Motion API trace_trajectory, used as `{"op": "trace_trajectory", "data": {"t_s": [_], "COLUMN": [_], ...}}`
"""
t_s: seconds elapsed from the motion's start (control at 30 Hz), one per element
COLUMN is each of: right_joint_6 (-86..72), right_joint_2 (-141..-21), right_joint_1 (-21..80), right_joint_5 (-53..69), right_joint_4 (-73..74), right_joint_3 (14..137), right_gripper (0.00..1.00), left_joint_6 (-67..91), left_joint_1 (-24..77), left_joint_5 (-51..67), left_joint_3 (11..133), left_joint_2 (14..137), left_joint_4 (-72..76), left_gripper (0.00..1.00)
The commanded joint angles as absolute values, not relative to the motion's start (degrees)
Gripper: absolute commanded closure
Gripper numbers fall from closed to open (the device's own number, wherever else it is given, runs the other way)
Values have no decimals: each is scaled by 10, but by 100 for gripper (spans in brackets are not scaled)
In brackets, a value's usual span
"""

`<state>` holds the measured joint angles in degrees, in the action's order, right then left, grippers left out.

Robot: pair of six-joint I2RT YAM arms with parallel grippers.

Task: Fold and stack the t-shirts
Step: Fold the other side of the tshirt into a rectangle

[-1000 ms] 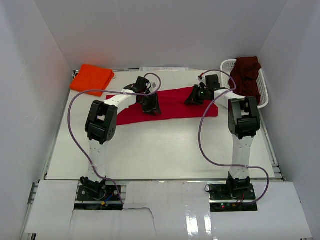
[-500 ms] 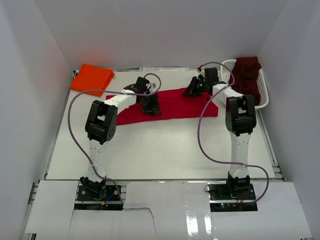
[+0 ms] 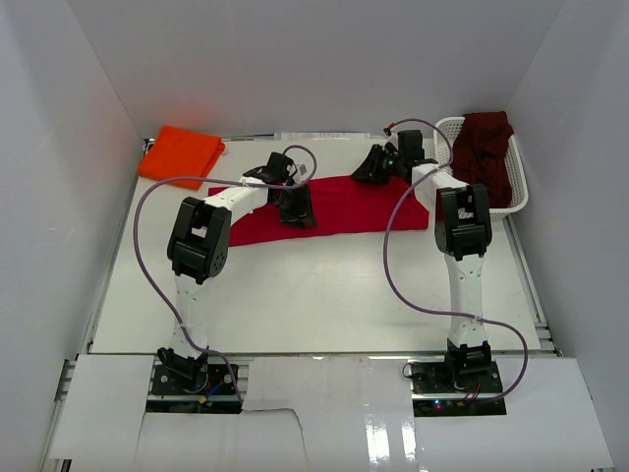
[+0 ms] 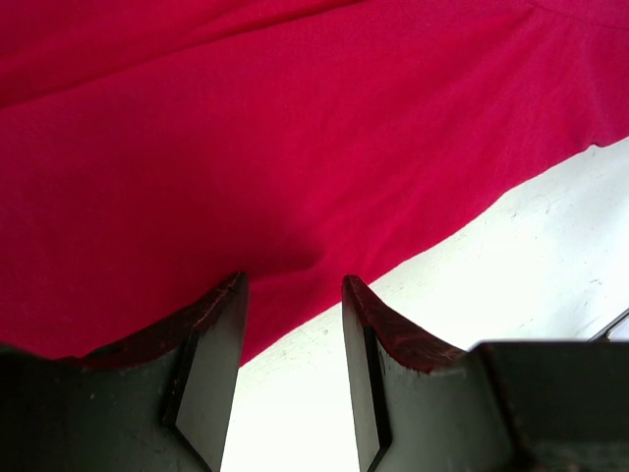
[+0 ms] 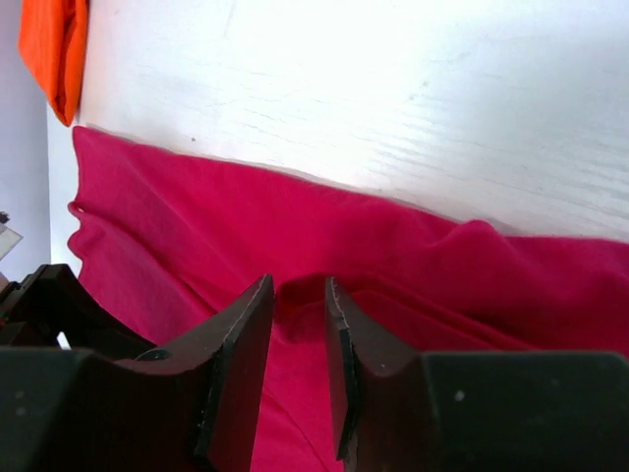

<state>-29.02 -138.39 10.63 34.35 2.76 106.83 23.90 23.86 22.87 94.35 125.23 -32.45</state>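
Red t-shirt (image 5: 413,265) not pinched in right gripper (image 5: 298,283).

Three t-shirts: one red t-shirt (image 3: 334,206), one orange t-shirt (image 3: 180,154), one maroon t-shirt (image 3: 484,147); one white basket (image 3: 442,128); two arms, left arm (image 3: 201,241) and right arm (image 3: 462,226); one desk (image 3: 314,285).

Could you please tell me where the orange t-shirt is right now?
In the top external view, the orange t-shirt lies folded at the far left corner of the table, just beyond the left end of the red t-shirt.
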Motion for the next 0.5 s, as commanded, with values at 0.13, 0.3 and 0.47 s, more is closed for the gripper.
{"op": "trace_trajectory", "data": {"t_s": [0.13, 0.3, 0.47], "right_joint_6": [-303, -326, -289], "right_joint_2": [-1384, -1410, -1368], "right_joint_1": [108, 106, 104], "right_joint_5": [374, 393, 368], "right_joint_4": [-65, -69, -39], "right_joint_3": [1100, 1161, 1134], "right_gripper": [83, 75, 62], "left_joint_6": [231, 232, 234], "left_joint_1": [242, 242, 242], "left_joint_5": [236, 239, 245], "left_joint_3": [937, 937, 944], "left_joint_2": [1248, 1251, 1242], "left_joint_4": [-323, -322, -321], "left_gripper": [46, 46, 46]}}
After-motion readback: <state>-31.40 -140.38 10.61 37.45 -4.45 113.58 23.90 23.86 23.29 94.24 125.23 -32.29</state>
